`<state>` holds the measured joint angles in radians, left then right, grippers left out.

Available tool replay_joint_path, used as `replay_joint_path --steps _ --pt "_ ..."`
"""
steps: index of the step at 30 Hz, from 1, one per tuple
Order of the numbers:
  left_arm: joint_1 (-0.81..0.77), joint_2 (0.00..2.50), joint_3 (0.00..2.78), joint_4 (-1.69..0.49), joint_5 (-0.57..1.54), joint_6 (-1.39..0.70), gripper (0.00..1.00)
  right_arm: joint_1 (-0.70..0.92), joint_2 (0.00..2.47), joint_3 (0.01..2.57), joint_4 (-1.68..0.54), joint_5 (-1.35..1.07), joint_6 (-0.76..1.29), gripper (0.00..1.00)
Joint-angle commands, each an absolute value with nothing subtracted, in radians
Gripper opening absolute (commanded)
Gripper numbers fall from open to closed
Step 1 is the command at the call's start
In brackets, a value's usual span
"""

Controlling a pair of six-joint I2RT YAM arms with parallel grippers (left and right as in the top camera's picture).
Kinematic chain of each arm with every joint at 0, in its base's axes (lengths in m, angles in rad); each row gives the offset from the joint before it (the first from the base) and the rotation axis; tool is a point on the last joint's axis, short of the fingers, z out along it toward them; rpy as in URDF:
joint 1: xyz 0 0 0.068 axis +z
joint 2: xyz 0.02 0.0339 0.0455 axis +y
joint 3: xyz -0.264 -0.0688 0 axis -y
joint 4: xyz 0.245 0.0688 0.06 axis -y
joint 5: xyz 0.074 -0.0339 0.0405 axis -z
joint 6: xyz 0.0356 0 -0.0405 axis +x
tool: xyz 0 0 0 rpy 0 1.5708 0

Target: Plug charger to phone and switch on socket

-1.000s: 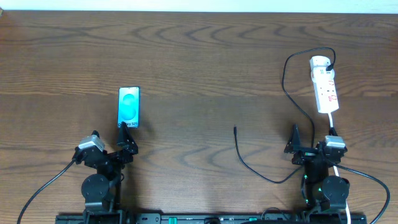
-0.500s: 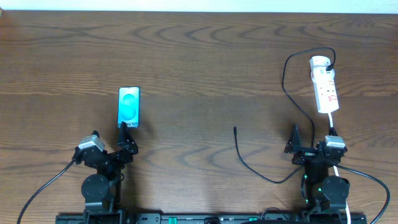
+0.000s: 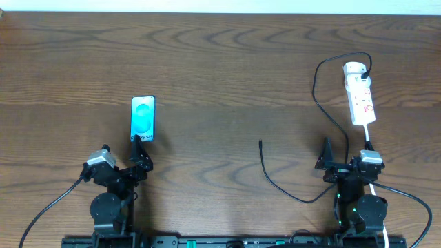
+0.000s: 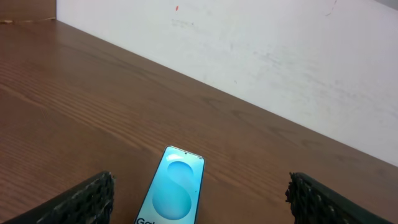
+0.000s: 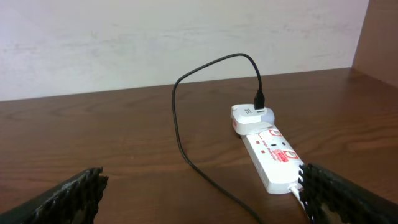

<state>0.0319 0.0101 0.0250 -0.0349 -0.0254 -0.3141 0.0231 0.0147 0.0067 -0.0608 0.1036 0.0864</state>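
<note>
The phone (image 3: 142,118) lies flat and face up on the left side of the table (image 3: 220,62), its blue screen lit, just beyond the left claw (image 4: 200,180). The left wrist view shows it between that claw's 2 fingers (image 4: 87,199), which stand wide apart and touch nothing. That view also shows a pale wall (image 4: 280,50) behind the table edge, which the overhead view barely includes. The charger cable (image 3: 275,180) is only seen whole from overhead. Its free tip (image 3: 260,142) rests on bare wood between the 2 arms, well apart from the phone, and the cable curves down and right toward the right arm, then loops up to the power strip (image 3: 360,94) at the far right. The right wrist view misses the tip but shows what the overhead cannot: the cable's other end enters the top of a white block (image 5: 247,117) seated at the strip's far end. It also shows small red marks along the strip and a white cord (image 5: 298,190) leaving the strip's near end. The right claw (image 5: 202,177) is spread wide and empty, with the strip ahead of it and to its right.
</note>
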Motion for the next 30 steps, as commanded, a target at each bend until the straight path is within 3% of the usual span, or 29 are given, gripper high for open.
replay_joint_path --steps 1,22,30 --pt "0.036 0.004 0.005 -0.073 -0.035 -0.308 0.89 0.03 0.006 0.006 -0.065 0.098 0.073 0.99" --pt "0.035 0.004 0.005 -0.056 -0.034 -0.312 0.89 0.03 0.006 0.006 -0.065 0.098 0.073 0.99" --pt "0.035 0.011 0.062 0.06 0.019 -0.261 0.89 0.03 0.006 0.006 -0.065 0.098 0.073 0.99"
